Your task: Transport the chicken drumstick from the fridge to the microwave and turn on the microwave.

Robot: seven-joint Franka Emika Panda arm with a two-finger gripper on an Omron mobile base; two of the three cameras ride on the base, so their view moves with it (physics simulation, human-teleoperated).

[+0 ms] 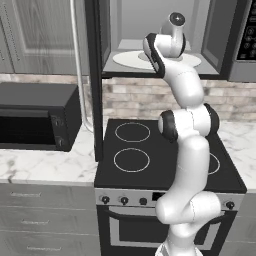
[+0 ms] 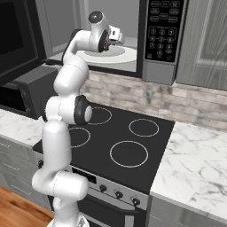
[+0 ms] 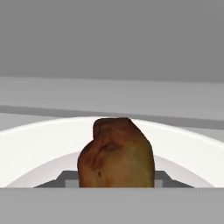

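Now the hand [image 2: 119,36] reaches into the open microwave [image 2: 162,33], pinching the chicken drumstick [image 3: 116,153] just over the white turntable [image 3: 30,148], so the placing step looks in hand; next likely calls for letting go, backing out, shutting the door and pressing the button panel [image 2: 162,26].

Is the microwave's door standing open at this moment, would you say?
Yes, the microwave door is swung open, leaving its white turntable exposed in the left base view.
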